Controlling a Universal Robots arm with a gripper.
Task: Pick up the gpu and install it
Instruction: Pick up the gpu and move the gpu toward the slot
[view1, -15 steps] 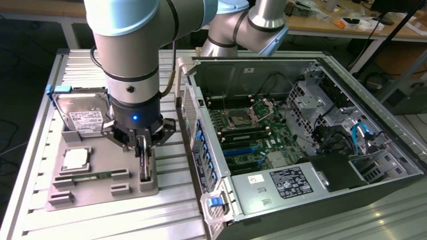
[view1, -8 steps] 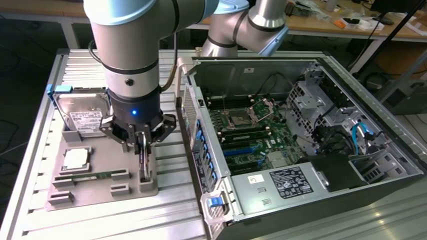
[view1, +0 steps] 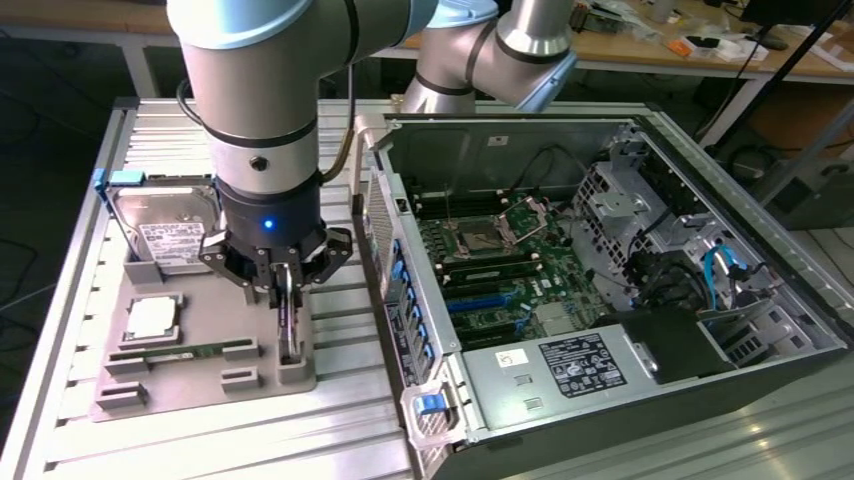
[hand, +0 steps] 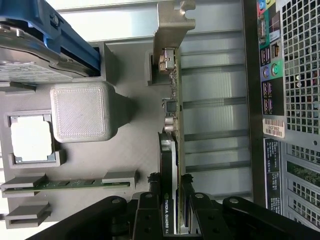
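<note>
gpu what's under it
The gpu stands on edge in the grey holder, which lies on the slatted metal table. The gripper straddles its upper edge, closed on it. Its lower edge is hidden in the holder's slot.

A ribbed metal desk (view1: 200, 440) of pale slats spreads across the lower left of the exterior view, with bright glare on it. A wooden desk (view1: 627, 55) runs along the upper edge, with clutter (view1: 707, 42) at upper right. Dark floor (view1: 34, 200) lies at far left.

The gpu (hand: 176, 125), a thin dark card with silvery bracket, stands edge-on in a gray tray (hand: 132, 150).
</note>
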